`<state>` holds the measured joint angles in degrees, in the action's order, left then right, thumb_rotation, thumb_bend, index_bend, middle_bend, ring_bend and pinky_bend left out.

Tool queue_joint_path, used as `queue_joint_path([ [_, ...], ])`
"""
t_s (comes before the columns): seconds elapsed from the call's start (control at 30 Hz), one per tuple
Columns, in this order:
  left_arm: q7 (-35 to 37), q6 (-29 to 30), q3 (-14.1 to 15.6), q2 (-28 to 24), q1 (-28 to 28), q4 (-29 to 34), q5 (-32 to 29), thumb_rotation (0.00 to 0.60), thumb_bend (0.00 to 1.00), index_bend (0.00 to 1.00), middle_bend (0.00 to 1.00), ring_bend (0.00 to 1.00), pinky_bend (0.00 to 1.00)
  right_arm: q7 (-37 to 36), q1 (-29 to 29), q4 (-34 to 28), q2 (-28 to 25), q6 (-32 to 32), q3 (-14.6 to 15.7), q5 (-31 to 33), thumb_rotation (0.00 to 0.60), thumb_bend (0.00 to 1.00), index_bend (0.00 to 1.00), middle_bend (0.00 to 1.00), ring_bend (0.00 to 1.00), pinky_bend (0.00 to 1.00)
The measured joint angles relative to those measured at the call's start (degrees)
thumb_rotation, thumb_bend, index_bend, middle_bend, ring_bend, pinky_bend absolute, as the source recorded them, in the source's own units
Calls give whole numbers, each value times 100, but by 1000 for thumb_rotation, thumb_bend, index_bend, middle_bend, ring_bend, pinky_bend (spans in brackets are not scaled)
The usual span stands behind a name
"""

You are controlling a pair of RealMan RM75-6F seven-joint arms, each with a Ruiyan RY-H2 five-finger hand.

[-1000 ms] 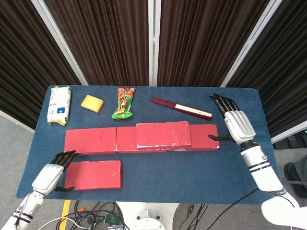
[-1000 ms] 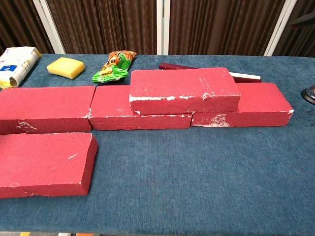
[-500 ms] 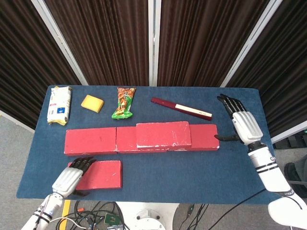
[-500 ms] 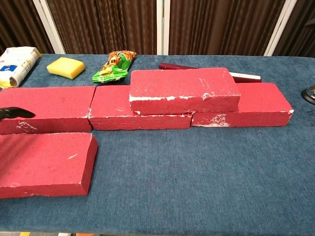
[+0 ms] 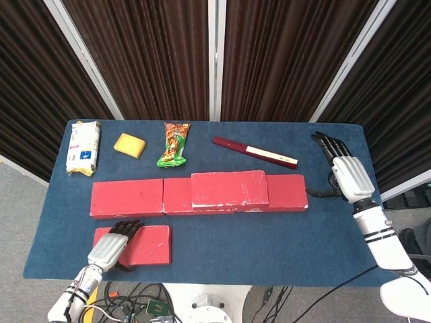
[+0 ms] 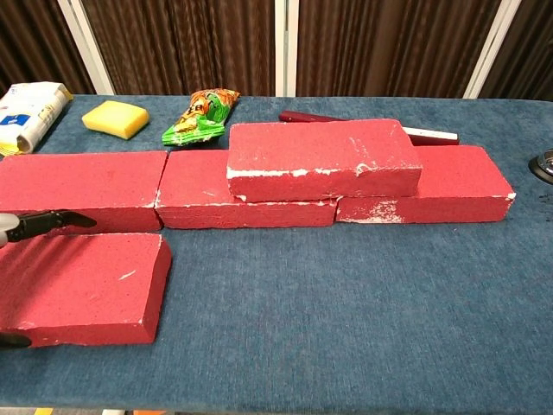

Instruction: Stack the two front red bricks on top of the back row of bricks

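A back row of three red bricks (image 5: 128,198) runs across the blue table (image 5: 269,235), with one more red brick (image 5: 229,188) lying on top of its middle and right part. A single front red brick (image 5: 148,244) lies flat near the table's front left. My left hand (image 5: 111,247) lies over that brick's left end, fingers stretched across its top. In the chest view its fingertips (image 6: 52,220) reach the front brick's (image 6: 86,285) back edge and the thumb shows at the near edge. My right hand (image 5: 350,176) is spread, just right of the row's end.
Behind the row lie a white packet (image 5: 84,148), a yellow sponge (image 5: 130,145), a green snack bag (image 5: 175,145) and a dark red and white stick (image 5: 254,152). The table's front edge is close to the front brick. Cables hang below it.
My left hand has come from beside the front brick's left end onto its top. My right hand has drawn away to the right of the back row. No brick has moved.
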<state>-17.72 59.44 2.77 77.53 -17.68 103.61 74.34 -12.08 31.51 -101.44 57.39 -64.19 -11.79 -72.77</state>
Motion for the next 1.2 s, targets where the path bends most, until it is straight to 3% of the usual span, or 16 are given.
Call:
queue_joint_path([
  [0.5, -499, -192, 24, 95, -229, -118, -570, 600, 0, 0, 0, 0, 0, -81, -79, 127, 94, 105, -21, -97, 600, 0, 0, 0, 0, 0],
  [0.6, -609, -190, 36, 102, -269, -97, -677, 600, 0, 0, 39, 0, 0, -96, -94, 141, 103, 127, -20, -109, 600, 0, 0, 0, 0, 0],
  [0.83, -745, -30, 27, 138, -305, -68, -745, 600, 43, 0, 236, 47, 44, -129, -127, 171, 125, 149, -30, -132, 600, 0, 0, 0, 0, 0],
  [1.2, -701, 223, 88, -56, -274, 266, -475, 600, 70, 0, 236, 81, 78, -187, -172, 199, 111, 167, -69, -134, 600, 0, 0, 0, 0, 0],
])
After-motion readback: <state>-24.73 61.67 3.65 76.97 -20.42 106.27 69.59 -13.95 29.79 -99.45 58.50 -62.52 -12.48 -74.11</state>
